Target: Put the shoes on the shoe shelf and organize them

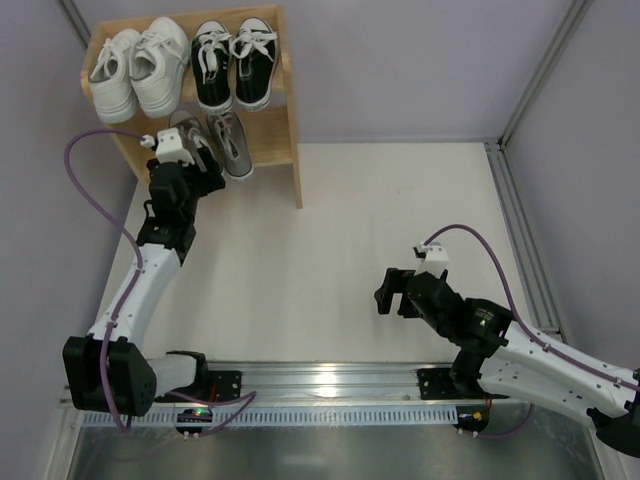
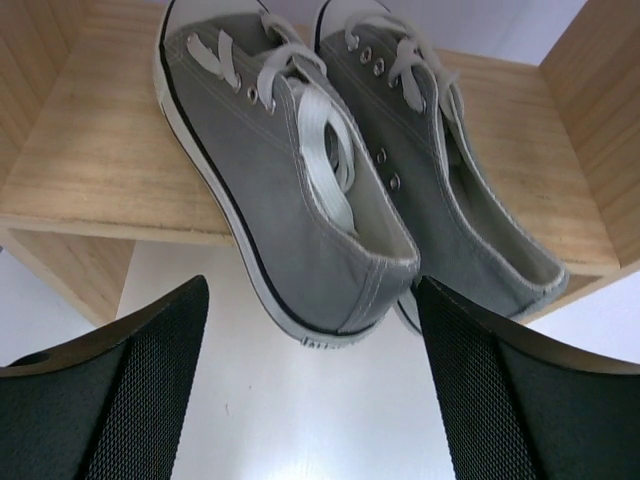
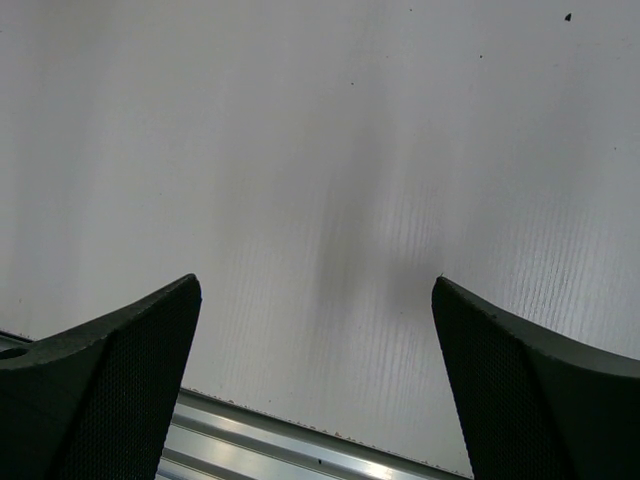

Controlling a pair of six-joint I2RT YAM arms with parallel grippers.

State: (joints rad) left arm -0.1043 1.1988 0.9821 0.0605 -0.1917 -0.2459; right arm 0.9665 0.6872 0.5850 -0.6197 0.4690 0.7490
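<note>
**White table (image 1: 330, 250) and shelf (image 1: 290, 130): grey pair (image 2: 330, 180) laid on the lower tier, ahead of wide left jaws**

White walls are seen round the table, with the shelf set in the far corner, beyond the left gripper (image 2: 310, 300). Its jaws are held wide and nothing is gripped between them. The grey pair is found just ahead of them on the lower tier, the two shoes side by side and touching. Heels are turned toward the jaws and toes away, to the back of the shelf. The long axes are run front to back across the board, slanted a little toward the left finger's side. The nearer heel is left hanging over the board's front edge, in line with the gap between the jaws. Such a placing is judged to suit the tier's depth, with the laces kept upward and the soles flat.

Above and beyond the jaws, the white pair (image 1: 135, 70) and the black pair (image 1: 232, 62) are lined up on the upper tier, heels facing the same way. All three pairs are thus judged to be shelved, though the grey pair might be pushed further in.

The right gripper (image 3: 315, 290) is held low over bare table, well apart from the shelf. Its jaws are also spread wide, with nothing between them.
</note>
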